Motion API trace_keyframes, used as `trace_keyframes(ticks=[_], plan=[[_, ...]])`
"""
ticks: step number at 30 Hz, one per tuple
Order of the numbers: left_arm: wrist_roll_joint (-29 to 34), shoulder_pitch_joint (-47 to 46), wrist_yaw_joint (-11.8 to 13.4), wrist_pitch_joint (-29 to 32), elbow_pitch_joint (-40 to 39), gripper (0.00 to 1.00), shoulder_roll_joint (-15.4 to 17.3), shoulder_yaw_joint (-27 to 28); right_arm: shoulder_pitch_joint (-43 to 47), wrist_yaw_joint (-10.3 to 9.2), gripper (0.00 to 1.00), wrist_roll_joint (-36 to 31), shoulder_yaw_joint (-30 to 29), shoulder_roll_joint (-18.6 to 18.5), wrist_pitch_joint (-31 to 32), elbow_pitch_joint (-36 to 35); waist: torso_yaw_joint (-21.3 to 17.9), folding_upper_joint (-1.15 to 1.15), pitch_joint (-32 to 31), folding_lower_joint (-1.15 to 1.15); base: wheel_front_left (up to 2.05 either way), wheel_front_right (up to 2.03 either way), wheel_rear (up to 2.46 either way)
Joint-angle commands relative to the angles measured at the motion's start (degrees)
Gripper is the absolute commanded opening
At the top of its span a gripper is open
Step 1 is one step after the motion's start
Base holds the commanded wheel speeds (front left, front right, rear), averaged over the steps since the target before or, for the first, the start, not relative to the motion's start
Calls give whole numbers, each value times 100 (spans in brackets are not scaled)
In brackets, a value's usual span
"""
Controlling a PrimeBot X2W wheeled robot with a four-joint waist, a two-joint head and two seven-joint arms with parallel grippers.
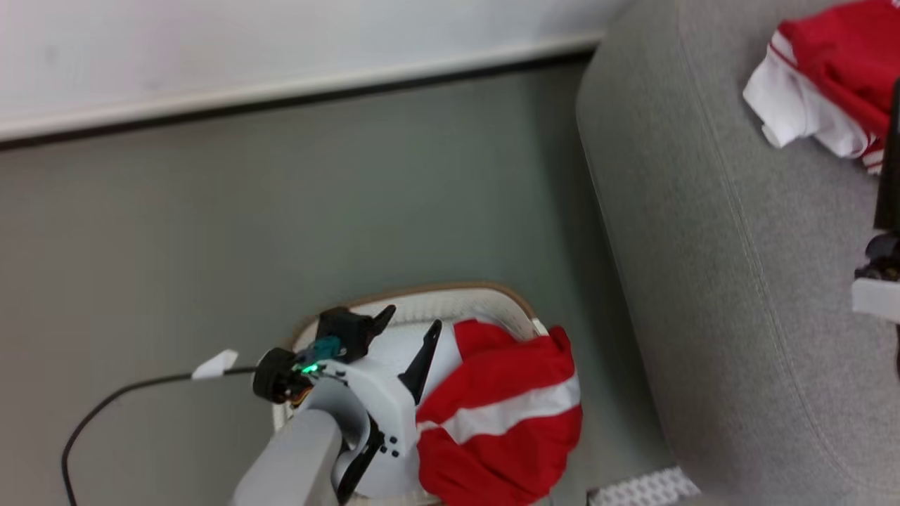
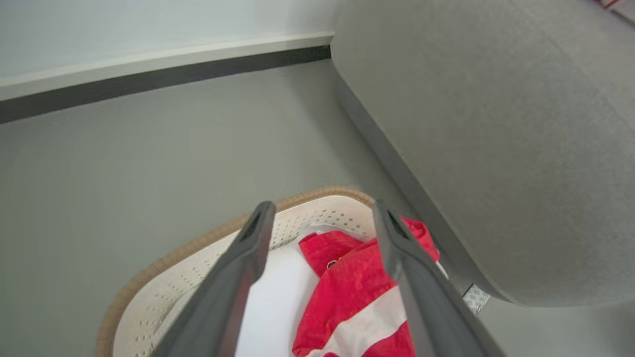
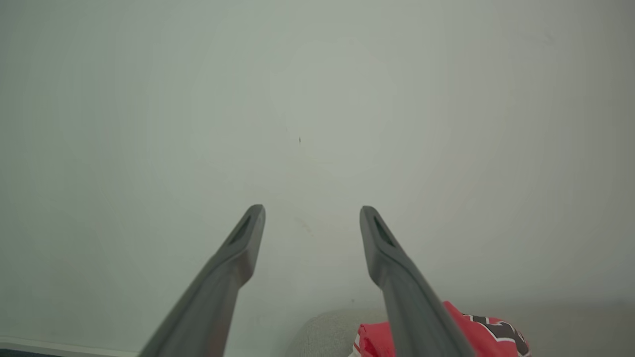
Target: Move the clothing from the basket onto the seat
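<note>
The white perforated basket (image 1: 450,299) with a tan rim stands on the floor beside the seat (image 1: 703,246). Red clothing (image 1: 503,414) with a white stripe lies in it and hangs over its right rim. My left gripper (image 1: 411,323) hovers over the basket's pale inside, open and apart from the fabric; in the left wrist view the left gripper (image 2: 321,210) frames the clothing (image 2: 357,287) and the basket (image 2: 198,243). More red and white clothing (image 1: 830,77) lies on the seat. My right gripper (image 3: 312,212) is open and empty, facing the wall above that clothing (image 3: 476,332).
A black cable (image 1: 105,407) with a white tag (image 1: 214,364) runs over the grey-green floor (image 1: 351,197) left of the basket. The wall's baseboard (image 1: 281,95) crosses the back. A white textured block (image 1: 643,488) sits at the seat's lower corner.
</note>
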Motion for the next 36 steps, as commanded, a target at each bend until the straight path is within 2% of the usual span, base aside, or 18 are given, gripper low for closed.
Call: trace_keyframes(ticks=[1,7,19,31,36], plan=[[-45,-224,-25,92,195,100,72,-139,-207,-13,100,21,-55,16,-8,-59,-423,0,698,-2,0,0,0],[-594,-780,-25,690,1013,100,110,-732,-601,-13,100,70,-137,143,-8,-206,-686,0,1339,-2,0,0,0],[-1485,-1589,-14,1329,2016,100,635,-1841,-1298,-13,100,76,-61,416,-8,-421,-1466,0,2354,-2,0,0,0],[-2178,-1901,-15,2329,2486,100,694,-2682,-1056,-13,100,-15,-169,490,-8,-448,-1448,0,2566,-2,0,0,0],[-2381,-2000,-15,2465,2504,100,753,-2889,-1033,-13,100,-96,-147,513,-8,-504,-1404,0,2619,-2,10,10,10]])
